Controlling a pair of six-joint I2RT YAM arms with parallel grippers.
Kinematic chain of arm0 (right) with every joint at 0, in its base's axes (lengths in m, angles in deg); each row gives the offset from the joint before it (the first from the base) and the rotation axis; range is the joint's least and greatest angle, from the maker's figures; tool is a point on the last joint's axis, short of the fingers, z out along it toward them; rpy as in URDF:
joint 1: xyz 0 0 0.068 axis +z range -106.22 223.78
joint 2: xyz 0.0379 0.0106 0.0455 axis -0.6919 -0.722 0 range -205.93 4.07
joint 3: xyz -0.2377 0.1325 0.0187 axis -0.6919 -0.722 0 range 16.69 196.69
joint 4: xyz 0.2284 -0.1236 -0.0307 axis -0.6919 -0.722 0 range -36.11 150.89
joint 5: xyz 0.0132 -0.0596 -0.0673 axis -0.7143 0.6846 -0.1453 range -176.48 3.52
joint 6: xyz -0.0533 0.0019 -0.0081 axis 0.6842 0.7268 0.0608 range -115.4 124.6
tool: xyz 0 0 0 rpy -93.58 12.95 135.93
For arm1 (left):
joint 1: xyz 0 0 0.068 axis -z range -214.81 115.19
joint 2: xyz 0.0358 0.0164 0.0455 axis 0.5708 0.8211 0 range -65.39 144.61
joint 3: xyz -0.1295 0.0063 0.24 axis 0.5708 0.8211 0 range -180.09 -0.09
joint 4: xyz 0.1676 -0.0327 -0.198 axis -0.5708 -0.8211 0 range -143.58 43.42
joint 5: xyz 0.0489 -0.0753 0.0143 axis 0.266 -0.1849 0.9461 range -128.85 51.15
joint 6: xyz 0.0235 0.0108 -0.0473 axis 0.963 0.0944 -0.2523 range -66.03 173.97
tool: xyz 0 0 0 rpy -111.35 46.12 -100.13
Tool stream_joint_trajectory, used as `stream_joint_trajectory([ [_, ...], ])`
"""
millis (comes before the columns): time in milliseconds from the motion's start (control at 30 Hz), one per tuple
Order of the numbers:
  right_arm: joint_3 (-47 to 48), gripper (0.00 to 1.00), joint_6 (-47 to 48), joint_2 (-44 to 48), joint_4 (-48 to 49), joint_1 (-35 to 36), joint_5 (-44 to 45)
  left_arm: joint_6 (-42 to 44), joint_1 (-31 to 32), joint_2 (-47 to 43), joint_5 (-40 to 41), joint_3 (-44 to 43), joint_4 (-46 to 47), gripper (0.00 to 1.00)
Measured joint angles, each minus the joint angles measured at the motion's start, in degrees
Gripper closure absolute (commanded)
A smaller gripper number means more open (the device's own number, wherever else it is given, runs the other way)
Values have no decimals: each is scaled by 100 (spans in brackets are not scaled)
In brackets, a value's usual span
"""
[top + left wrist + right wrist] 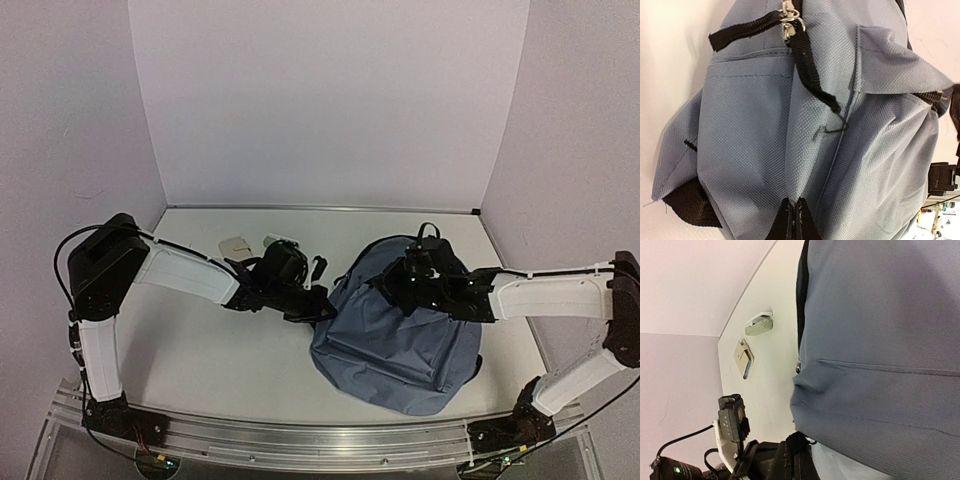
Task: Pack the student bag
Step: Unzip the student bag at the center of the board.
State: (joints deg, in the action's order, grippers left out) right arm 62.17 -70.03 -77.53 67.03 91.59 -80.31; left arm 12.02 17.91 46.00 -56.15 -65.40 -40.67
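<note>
Lying flat on the white table (220, 350), right of the middle, the blue backpack (400, 350) has its front pocket facing up.

The left gripper (318, 303) reaches in low from the side and meets the bag's left edge. Seen from its wrist, the two dark fingertips (785, 220) are clenched tight together, and the creases of the blue cloth run straight into them, so a fold of the bag looks nipped between them. A black strap (745, 27) and a metal zip pull (790, 22) sit higher on that side of the bag.

The right gripper (408, 285) rests on the upper part of the bag. It is closed, but its own camera shows mostly blue cloth, and I cannot tell whether any of it is caught.

Behind the left arm, near the back wall, two small pale things lie on the table apart from the bag: a flat cream piece (236, 243) and a white piece (281, 240).
</note>
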Motion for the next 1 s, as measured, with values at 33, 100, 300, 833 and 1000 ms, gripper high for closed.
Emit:
stream_joint_trajectory([
  [33, -80, 100, -2, 59, 2, -5, 2, -1, -17, -23, 7, 27, -5, 100],
  [100, -215, 100, -1, 138, 13, -14, 4, -1, -38, -52, 37, 72, -27, 100],
  [300, -353, 100, 97, 189, -22, -15, -33, 6, -45, -128, 153, 100, -200, 100],
  [833, -911, 100, 260, 1634, -1118, -4, 236, 41, -314, -1176, 574, 947, -647, 100],
  [1000, -1200, 100, 234, 1874, -1284, 11, 212, 55, -565, -1687, 589, 1378, -759, 100],
])
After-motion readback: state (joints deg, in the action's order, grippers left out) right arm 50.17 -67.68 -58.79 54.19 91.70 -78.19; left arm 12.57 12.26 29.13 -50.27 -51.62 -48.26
